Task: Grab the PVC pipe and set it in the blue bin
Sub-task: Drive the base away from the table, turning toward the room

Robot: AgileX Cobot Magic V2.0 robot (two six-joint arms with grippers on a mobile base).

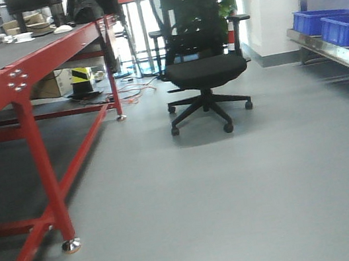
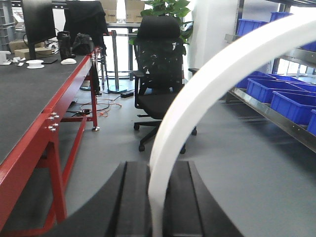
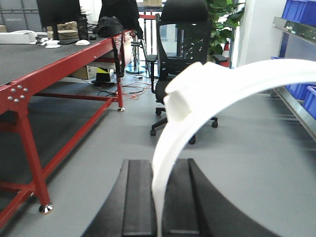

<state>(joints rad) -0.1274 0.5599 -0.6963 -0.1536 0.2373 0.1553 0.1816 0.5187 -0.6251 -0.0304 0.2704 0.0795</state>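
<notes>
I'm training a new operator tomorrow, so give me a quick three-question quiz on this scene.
1. True or false: in both wrist views the white PVC pipe rises in a curve from between the jaws.
2. What stands on the floor between the red table and the shelf? A) a ladder B) a black office chair C) a trolley
3. Fill in: in the front view the blue bins sit on the shelf at the ___ side.

Key: 1 true; 2 B; 3 right.
</notes>
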